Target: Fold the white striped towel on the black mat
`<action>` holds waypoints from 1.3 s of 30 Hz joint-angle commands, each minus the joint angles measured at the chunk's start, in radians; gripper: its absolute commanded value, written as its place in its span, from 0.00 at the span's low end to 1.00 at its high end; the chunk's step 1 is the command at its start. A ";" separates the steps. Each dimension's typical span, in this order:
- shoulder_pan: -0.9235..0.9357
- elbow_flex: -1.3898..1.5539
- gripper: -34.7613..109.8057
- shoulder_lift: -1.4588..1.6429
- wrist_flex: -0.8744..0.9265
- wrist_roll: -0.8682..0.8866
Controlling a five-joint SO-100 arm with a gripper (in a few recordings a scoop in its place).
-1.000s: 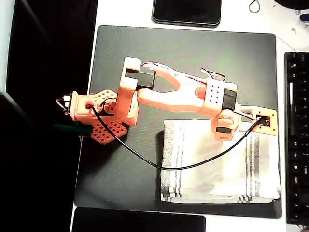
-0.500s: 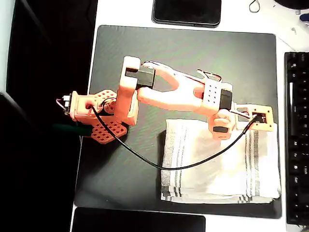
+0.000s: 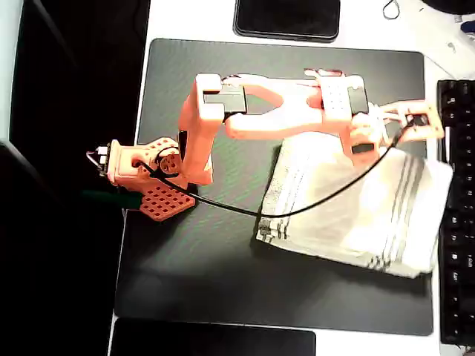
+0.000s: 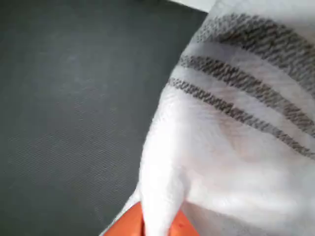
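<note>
The orange two-finger gripper is pinching a bunched fold of the soft off-white cloth towel with thin grey-green stripes; in the wrist view the cloth is draping straight down over an orange fingertip, so the jaws are clamped on the towel's upper edge, partway along it. In the overhead view that held spot is sitting near the middle of the towel's upper edge, over the large matte black rectangular mat; the rest of the cloth is lying mostly flat, tilted, with its long axis running left to right and slightly down. The towel's right side is overhanging the mat edge and reaching toward the black keyboard (just beside it, perhaps over its keys). The coming fold is, by my judgement, calling for the held edge to be carried across the cloth; open mat is lying to the left and above the towel, while the right is crowded. A black cable is arcing over the towel and could be snagging it.
</note>
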 commanded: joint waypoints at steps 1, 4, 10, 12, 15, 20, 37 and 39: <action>-0.044 -0.015 0.24 0.025 0.003 0.002; -0.061 0.009 0.24 0.037 -0.005 0.008; -0.046 0.063 0.31 0.087 -0.055 0.078; -0.034 0.080 0.32 0.117 -0.054 0.089; -0.014 0.130 0.32 0.175 -0.054 0.091; 0.025 0.233 0.31 0.302 -0.049 0.092; 0.094 0.831 0.25 0.930 -0.032 0.051; 0.095 0.873 0.24 0.983 0.000 0.051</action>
